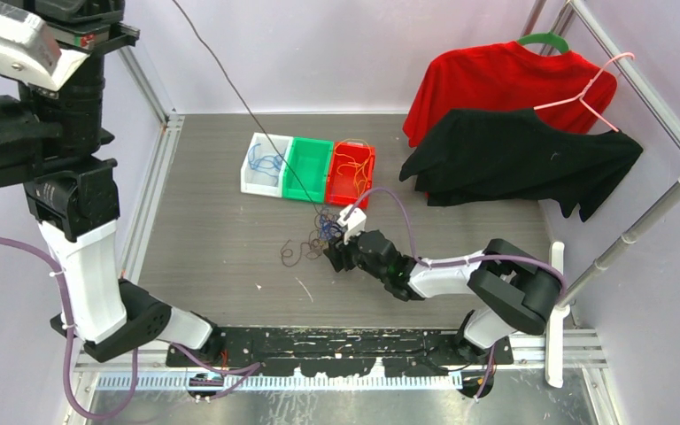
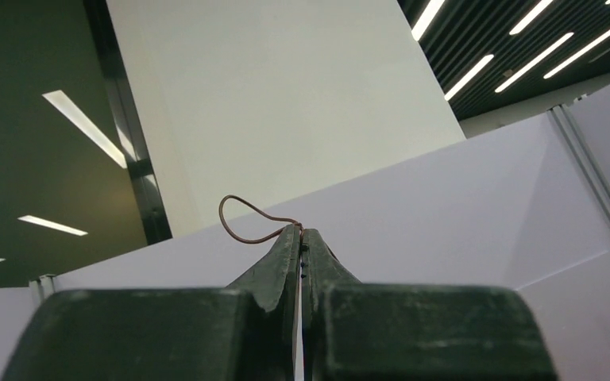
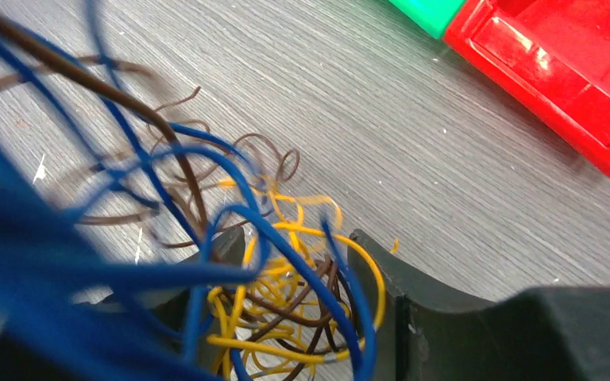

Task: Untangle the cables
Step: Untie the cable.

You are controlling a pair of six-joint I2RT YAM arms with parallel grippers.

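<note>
The cables are a clump (image 1: 323, 232) of thin blue, yellow and brown wires on the grey table in front of the bins. My right gripper (image 1: 335, 257) is low on the clump. In the right wrist view its jaws (image 3: 294, 242) stand partly closed with the wire ball (image 3: 302, 309) pressed between them. My left gripper (image 2: 302, 230) is raised high and shut on a brown wire (image 2: 242, 222). That wire (image 1: 230, 84) runs taut from the top edge down to the clump.
A white bin (image 1: 250, 181) with blue wires, a green bin (image 1: 308, 168) and a red bin (image 1: 332, 197) with yellow wires stand behind the clump. Loose brown loops (image 1: 292, 252) lie to its left. Red (image 1: 496, 80) and black (image 1: 513, 155) shirts and a pink hanger (image 1: 593, 84) are at back right.
</note>
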